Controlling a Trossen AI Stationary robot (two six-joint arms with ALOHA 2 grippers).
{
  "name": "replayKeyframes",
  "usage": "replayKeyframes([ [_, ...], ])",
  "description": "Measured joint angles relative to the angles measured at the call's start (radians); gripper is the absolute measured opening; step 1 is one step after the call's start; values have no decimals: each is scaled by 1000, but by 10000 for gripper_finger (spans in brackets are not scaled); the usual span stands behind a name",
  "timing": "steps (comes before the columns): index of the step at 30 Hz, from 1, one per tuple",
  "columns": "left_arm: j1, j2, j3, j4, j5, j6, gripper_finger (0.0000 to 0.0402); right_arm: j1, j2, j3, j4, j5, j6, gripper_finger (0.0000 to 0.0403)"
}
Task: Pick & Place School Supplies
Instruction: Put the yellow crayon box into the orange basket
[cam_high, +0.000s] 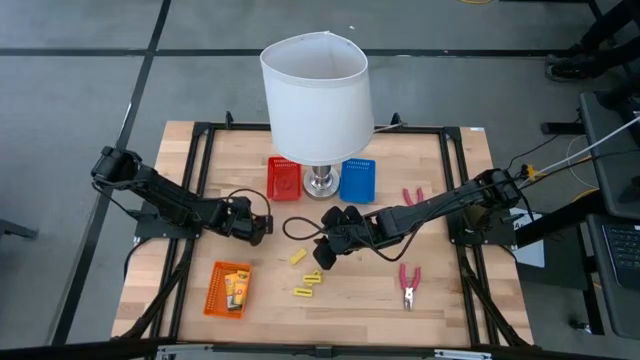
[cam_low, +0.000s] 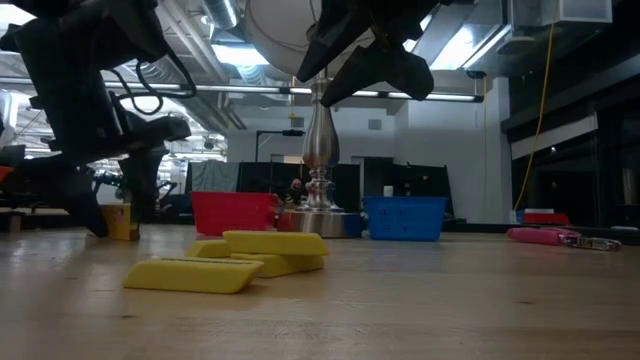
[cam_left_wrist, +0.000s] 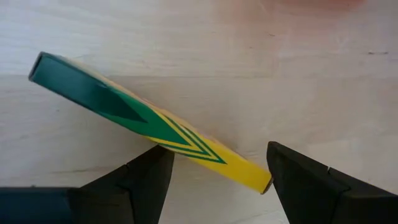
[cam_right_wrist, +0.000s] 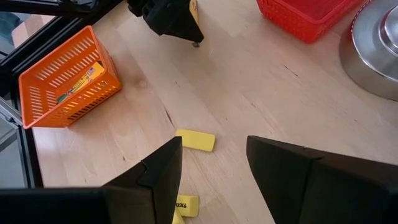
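Left gripper (cam_left_wrist: 214, 180) stands with fingers apart astride a tilted yellow-and-green packet (cam_left_wrist: 149, 121) on the table's left half; close off-centre and you risk it pivoting out sideways, while right gripper (cam_right_wrist: 211, 177) waits open over yellow pieces (cam_right_wrist: 195, 140).

Light wooden counter (cam_high: 440, 290) set within a black metal frame. At its far edge a lamp (cam_high: 318, 100) on a silver base stands between a red basket (cam_high: 284, 178) and a blue basket (cam_high: 357, 179). An orange basket (cam_high: 228, 289) holding a yellow packet sits near the front left. Four yellow pieces (cam_high: 307, 277) lie loosely grouped near the centre front. One pair of pink-handled pliers (cam_high: 408, 283) lies front right; a second pair (cam_high: 412, 195) lies beside the blue basket. A yellow-and-green packet (cam_left_wrist: 149, 124) stands on its narrow edge on the boards.
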Motion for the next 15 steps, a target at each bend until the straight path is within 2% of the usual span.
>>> replayKeyframes([
  [15,0,0,1,-33,4,-176,255,0,0,0,-1,0,-1,183],
])
